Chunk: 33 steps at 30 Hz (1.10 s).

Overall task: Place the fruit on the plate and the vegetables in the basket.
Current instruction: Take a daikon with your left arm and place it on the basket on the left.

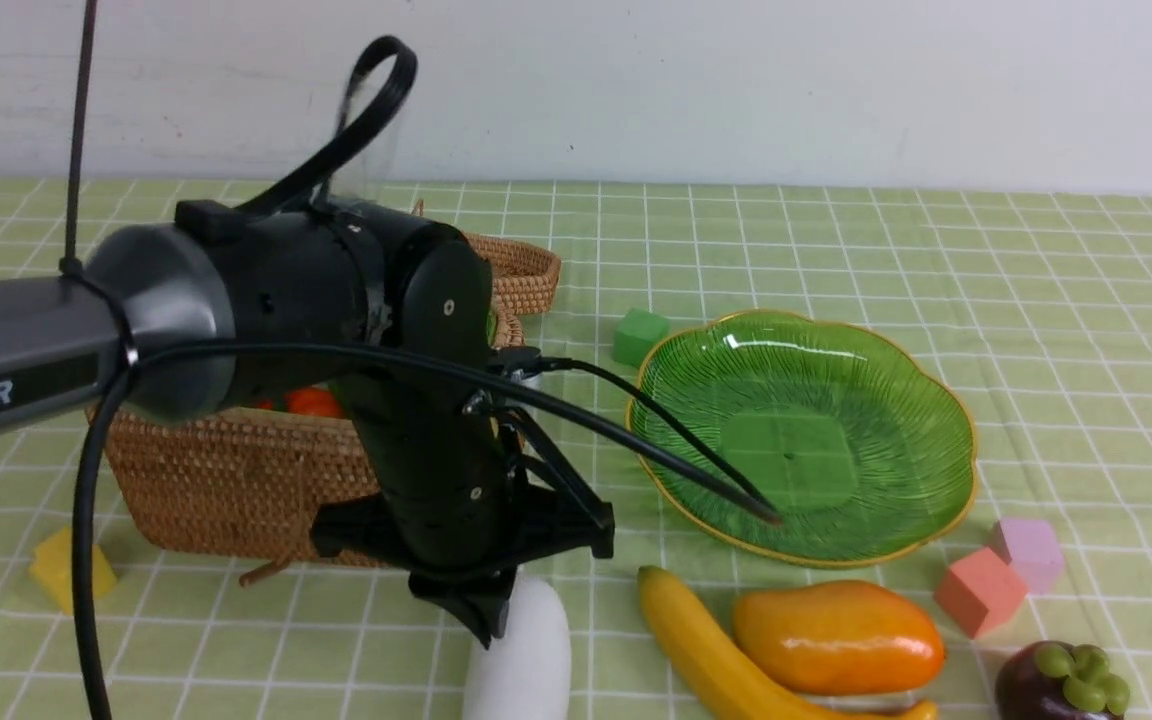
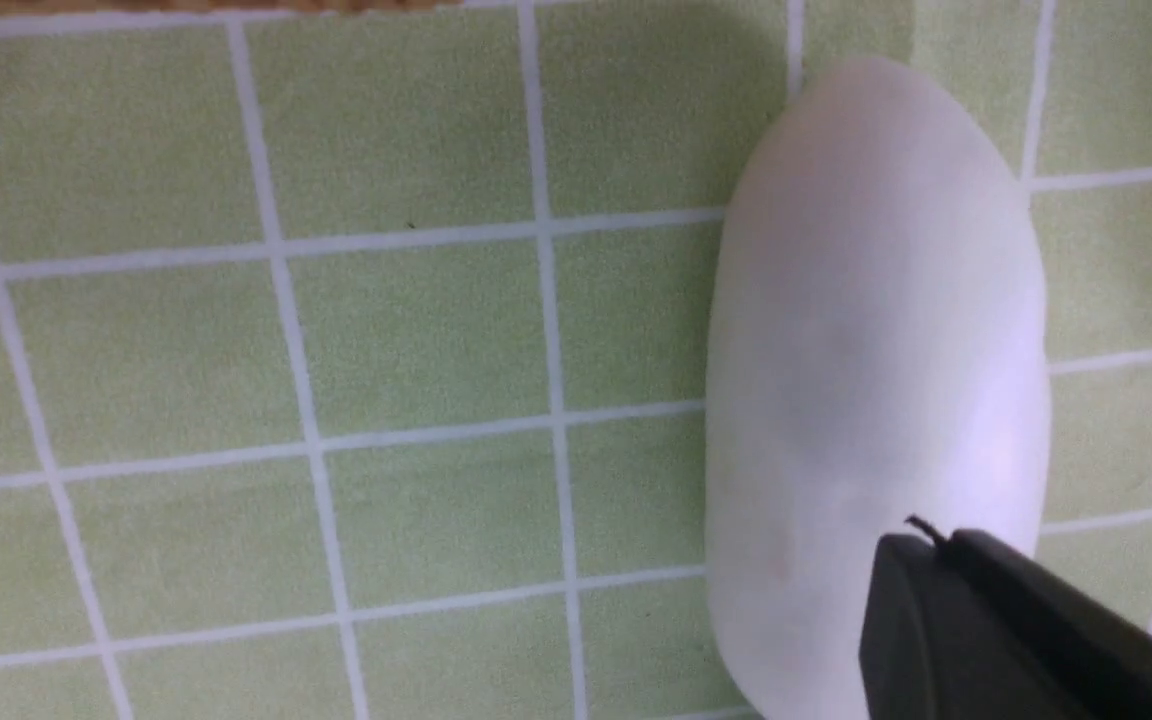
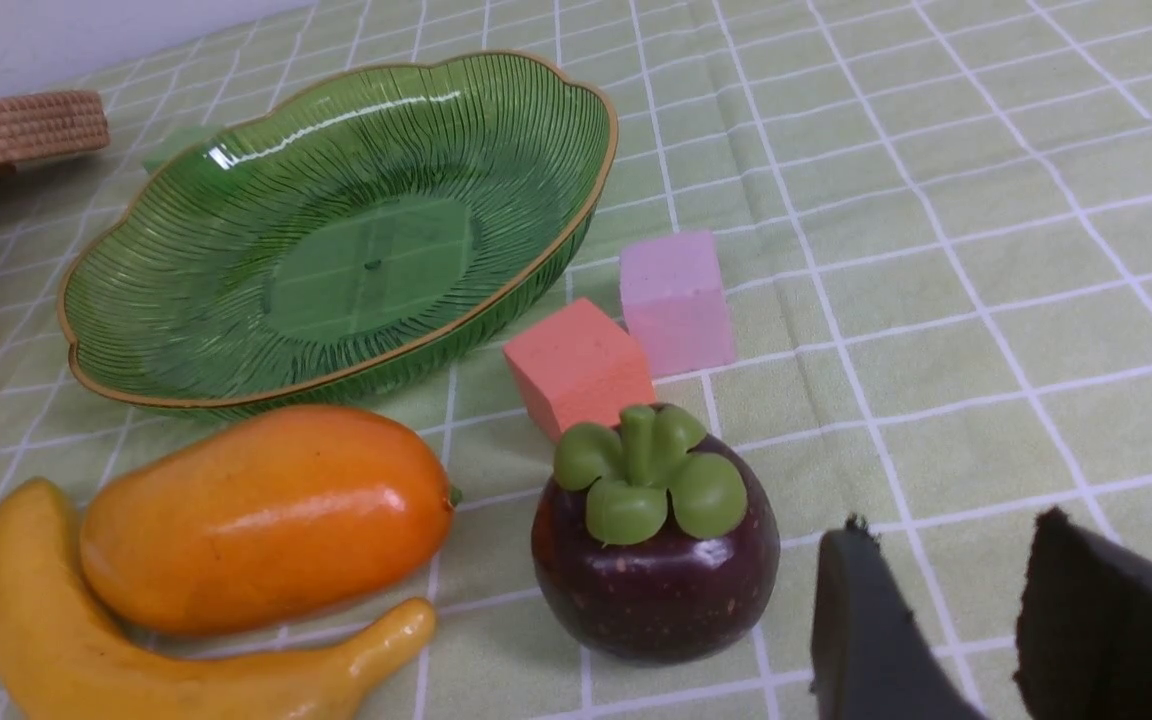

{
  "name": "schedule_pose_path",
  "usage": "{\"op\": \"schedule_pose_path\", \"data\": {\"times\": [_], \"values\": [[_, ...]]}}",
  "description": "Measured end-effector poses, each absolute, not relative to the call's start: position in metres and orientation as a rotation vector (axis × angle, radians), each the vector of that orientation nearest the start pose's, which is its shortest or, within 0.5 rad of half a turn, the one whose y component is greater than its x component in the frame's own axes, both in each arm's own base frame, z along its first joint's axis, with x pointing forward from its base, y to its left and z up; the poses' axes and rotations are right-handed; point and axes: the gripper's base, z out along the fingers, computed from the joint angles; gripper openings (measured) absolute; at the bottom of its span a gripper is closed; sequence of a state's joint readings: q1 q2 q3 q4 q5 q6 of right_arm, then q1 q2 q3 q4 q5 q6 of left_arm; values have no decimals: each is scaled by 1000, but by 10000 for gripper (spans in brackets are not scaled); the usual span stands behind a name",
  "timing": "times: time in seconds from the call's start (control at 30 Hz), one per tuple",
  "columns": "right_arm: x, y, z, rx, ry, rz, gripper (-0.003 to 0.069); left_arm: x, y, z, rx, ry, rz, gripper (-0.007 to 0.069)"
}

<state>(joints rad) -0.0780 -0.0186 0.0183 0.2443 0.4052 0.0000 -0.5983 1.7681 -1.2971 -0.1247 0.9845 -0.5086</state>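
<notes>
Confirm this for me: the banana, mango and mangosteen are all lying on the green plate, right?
No, the banana, mango and mangosteen are all lying on the tablecloth, outside the green plate; the right wrist view shows it.

In the front view, the left hand [image 1: 486,635] hides much of the basket [image 1: 246,490] and its contents; the orange-red thing [image 1: 314,402] inside is too covered to name. The radish [image 1: 519,665], banana [image 1: 726,660] and mangosteen [image 1: 1061,685] run off the lower edge. The right wrist view cuts the banana and 2 basket parts; the left wrist view crops the radish, its leaves out of sight.
</notes>
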Motion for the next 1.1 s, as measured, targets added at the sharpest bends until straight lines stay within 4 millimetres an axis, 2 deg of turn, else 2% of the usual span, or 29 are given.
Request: {"op": "schedule_pose_path", "data": {"times": [0.13,0.27,0.4,0.6,0.7,0.77,0.93,1.1], "values": [[52,5,173,219,1868,191,240,286,-207,230,12,3015,-305,-7],[52,5,173,219,1868,191,240,286,-206,230,28,3010,-300,72],[52,5,173,219,1868,191,240,288,-204,230,67,2988,-250,241],[52,5,173,219,1868,191,240,294,-205,231,88,2921,-251,585],[52,5,173,219,1868,191,240,296,-210,227,58,2908,-315,657],[52,5,173,219,1868,191,240,298,-214,220,49,2928,-336,658],[52,5,173,219,1868,191,240,299,-220,184,76,3060,-298,594],[52,5,173,219,1868,191,240,301,-221,177,98,3096,-253,484]]}}
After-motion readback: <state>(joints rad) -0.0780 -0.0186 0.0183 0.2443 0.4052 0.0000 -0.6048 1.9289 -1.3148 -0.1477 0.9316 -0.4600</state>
